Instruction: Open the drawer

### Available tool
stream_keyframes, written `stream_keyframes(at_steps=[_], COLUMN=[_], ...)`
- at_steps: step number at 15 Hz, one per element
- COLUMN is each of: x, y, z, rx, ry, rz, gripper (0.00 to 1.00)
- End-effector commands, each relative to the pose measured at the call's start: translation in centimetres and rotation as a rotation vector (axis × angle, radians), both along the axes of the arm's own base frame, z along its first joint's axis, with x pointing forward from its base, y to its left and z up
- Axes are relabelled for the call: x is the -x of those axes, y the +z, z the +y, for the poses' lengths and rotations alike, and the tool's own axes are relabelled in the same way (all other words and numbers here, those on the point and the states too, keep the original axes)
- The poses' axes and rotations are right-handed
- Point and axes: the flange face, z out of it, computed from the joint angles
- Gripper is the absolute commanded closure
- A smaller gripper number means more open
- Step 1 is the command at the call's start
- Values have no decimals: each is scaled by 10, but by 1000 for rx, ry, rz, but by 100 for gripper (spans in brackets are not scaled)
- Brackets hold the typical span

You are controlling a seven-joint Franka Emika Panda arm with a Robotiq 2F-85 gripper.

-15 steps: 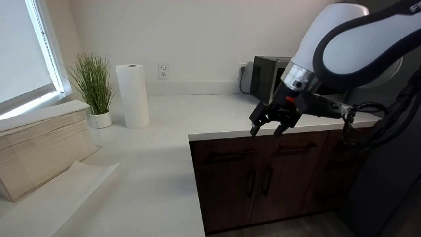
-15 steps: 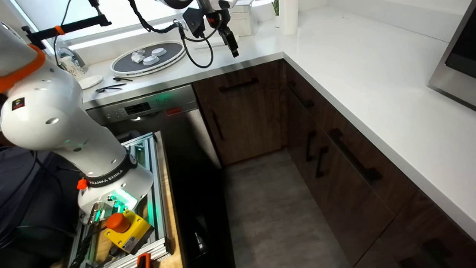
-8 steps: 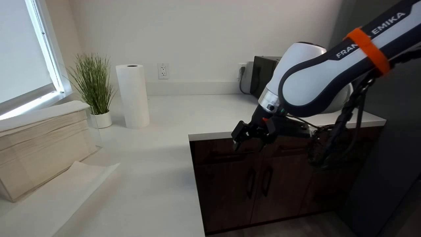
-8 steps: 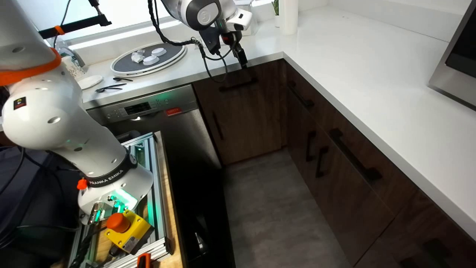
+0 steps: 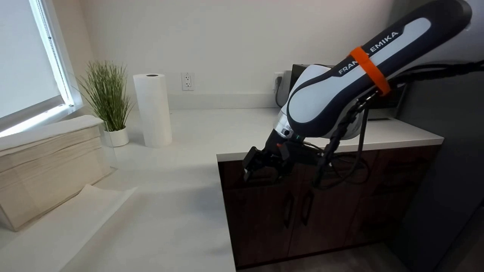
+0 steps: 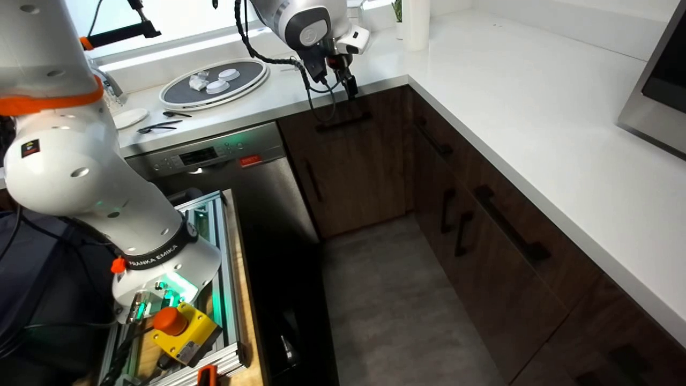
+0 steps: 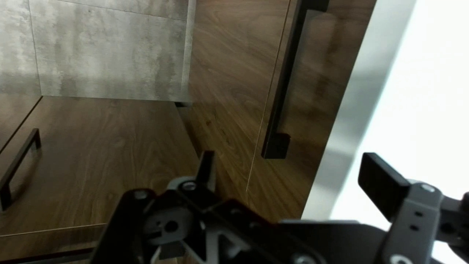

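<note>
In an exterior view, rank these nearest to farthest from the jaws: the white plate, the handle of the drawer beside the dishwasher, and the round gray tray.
1. Drawer handle: just below the jaws in an exterior view.
2. Round gray tray: to their left in that picture.
3. White plate: farther left, beyond the tray.

A gap ran behind the handle [image 7: 284, 80]; above, the front edge of the worktop [image 6: 509, 75] blocked the way; floor [image 6: 386, 279] lay open below its inner corner.
</note>
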Motion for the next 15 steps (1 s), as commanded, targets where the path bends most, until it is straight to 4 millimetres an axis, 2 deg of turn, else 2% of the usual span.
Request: stream_keyframes(at_steps=[1,2,10,15], x=[-1,-1,0,8], y=[1,1,-48,-76], z=[0,0,-1,10], rx=[0,0,-3,-47], ry=[-1,-1,-101,-98], rz=[0,0,94,88], gripper=[0,0,0,0])
